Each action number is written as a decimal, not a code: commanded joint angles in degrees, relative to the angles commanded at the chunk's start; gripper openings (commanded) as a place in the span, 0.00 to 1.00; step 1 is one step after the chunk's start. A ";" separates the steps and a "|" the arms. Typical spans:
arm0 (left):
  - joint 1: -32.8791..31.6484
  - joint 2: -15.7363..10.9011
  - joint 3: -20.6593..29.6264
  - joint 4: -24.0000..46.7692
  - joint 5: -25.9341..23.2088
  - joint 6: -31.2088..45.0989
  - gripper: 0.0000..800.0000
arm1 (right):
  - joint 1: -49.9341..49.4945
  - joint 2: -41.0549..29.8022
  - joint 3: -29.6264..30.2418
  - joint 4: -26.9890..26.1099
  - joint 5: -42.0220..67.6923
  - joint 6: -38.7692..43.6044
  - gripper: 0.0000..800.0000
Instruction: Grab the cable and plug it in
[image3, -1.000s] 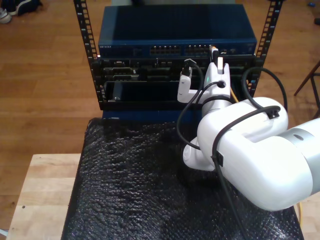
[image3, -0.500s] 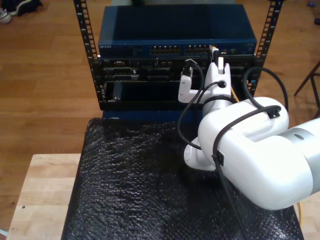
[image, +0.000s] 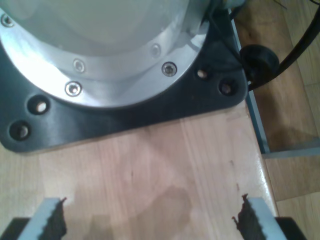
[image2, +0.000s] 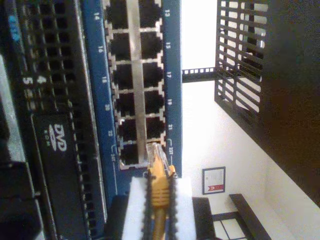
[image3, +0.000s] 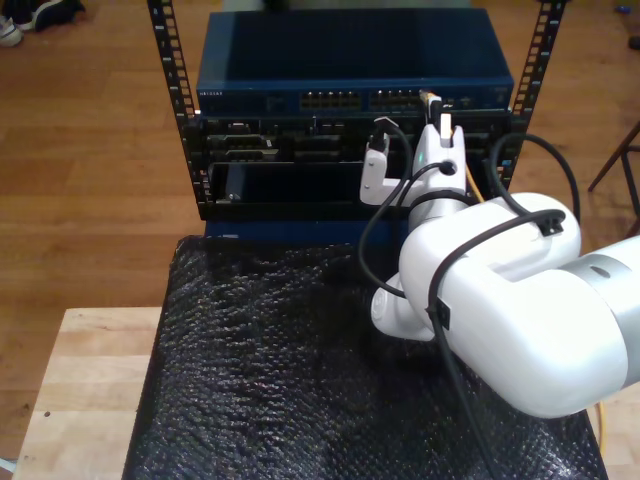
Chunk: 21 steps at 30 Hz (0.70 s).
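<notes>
Blue rack switch (image3: 350, 75) behind black-padded worktop (image3: 280, 380). Second gripper (image2: 159, 200) clenched on cable (image2: 159, 187), clear plug (image2: 155, 152) just before end port, long axis pointing into it. First gripper (image: 150, 222) released over bare wood.

The cable (image2: 159, 200) is a thin yellow-orange network cable ending in a small clear plastic plug (image2: 154, 151). In the second wrist view its boot and plug run straight out from between two white pads, and the plug tip sits at the mouth of a port at the end of the port rows. In the exterior view the cable (image3: 468, 186) shows as a thin yellow line beside the white arm.
</notes>
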 joint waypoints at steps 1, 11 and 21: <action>0.00 0.00 0.00 0.00 0.00 0.00 1.00 | 0.00 0.00 0.00 0.00 0.00 0.00 0.00; 0.00 0.00 0.00 0.00 0.00 0.00 1.00 | 0.00 0.00 -0.18 0.00 0.00 0.00 0.00; 0.09 0.00 0.00 0.00 0.00 0.00 1.00 | 0.44 -0.09 -0.62 0.00 0.00 -0.18 0.00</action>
